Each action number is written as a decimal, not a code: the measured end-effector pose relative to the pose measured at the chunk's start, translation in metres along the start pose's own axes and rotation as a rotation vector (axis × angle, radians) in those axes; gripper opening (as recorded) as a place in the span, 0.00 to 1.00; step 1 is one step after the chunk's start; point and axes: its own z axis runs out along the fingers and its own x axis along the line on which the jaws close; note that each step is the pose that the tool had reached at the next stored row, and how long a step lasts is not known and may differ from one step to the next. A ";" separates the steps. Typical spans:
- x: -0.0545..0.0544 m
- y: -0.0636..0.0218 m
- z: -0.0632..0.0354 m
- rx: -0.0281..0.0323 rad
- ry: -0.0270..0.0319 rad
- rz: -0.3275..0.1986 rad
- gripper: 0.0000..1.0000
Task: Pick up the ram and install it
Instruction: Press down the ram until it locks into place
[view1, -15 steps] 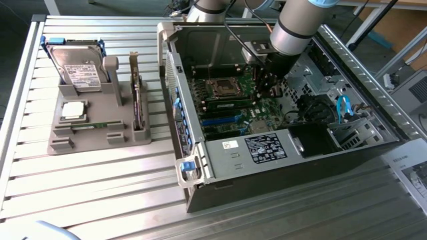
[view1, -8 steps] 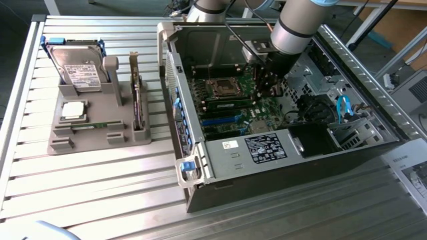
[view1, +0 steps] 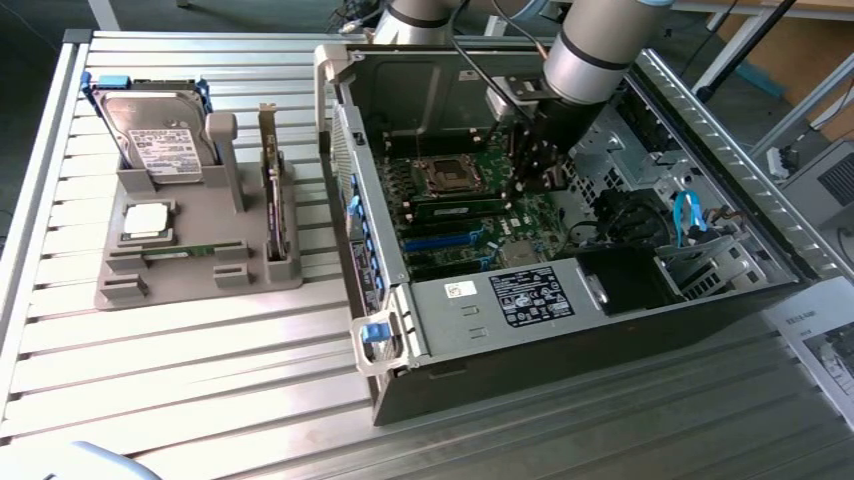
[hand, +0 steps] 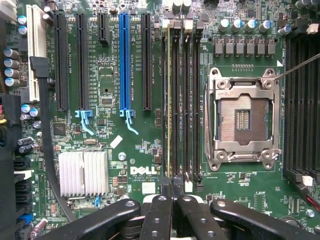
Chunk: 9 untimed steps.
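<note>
**First onlooker:** Slatted metal table, open computer case lying on it, and the arm reaching down inside. How far along is it, would you say?

**Second onlooker:** Well along, I'd judge. The ram stands on edge in one of the long slots of the motherboard, between empty slots and near the bare processor socket. That's well apart from the gray holder out on the table.

**First onlooker:** And the pincer?

**Second onlooker:** Pinched narrow, fingertips together right over one end of the stick. It isn't nipping the edge, but I can't tell whether it bears down on it. I can't make out either whether the end clips have snapped home, so seating may be what's left.

**First onlooker:** Much room to move?

**Second onlooker:** Straight up, plenty. Sideways it's tight, with neighbouring slots just beside the stick and the case walls around the arm.
</note>
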 end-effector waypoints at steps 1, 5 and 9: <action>0.000 0.0000 -0.0008 -0.0004 0.0000 0.000 0.10; 0.000 0.0000 -0.0034 -0.0015 0.0000 0.000 0.10; 0.000 0.0000 -0.0065 -0.0028 0.0001 0.000 0.10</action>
